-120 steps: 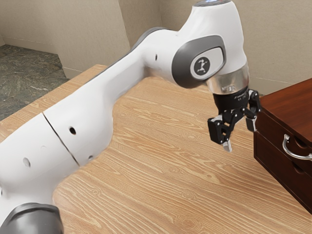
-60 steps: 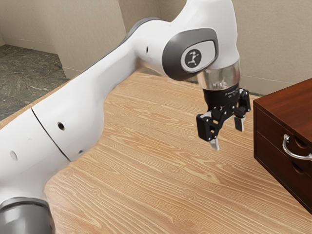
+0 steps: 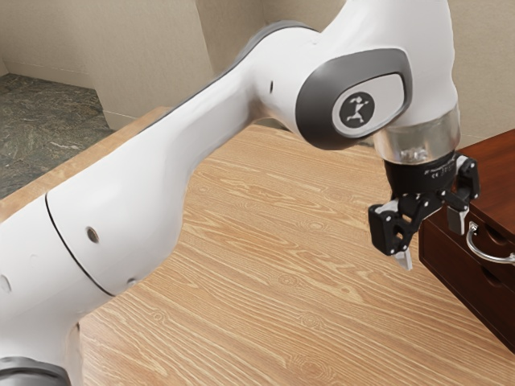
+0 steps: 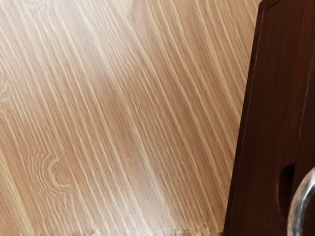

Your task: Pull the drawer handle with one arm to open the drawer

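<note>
Black gripper point(image 3: 430, 232) hangs at the exterior view's right, fingers point(image 3: 400, 237) spread and holding nothing, level with the near corner of the dark drawer point(image 3: 475, 277). The metal handle point(image 3: 486, 246) sits just beyond the fingers, not between them. Bare wooden table point(image 3: 265, 265) lies open toward the exterior view's left. The frame's right edge cuts off both drawer and handle. Whether the far finger touches the wood is hard to tell.

A light wooden tabletop point(image 4: 113, 123) with slanting grain runs up against a dark brown drawer front point(image 4: 268, 132) — a curved silver handle point(image 4: 301, 201) stands out from it, beside a shadowed recess.
</note>
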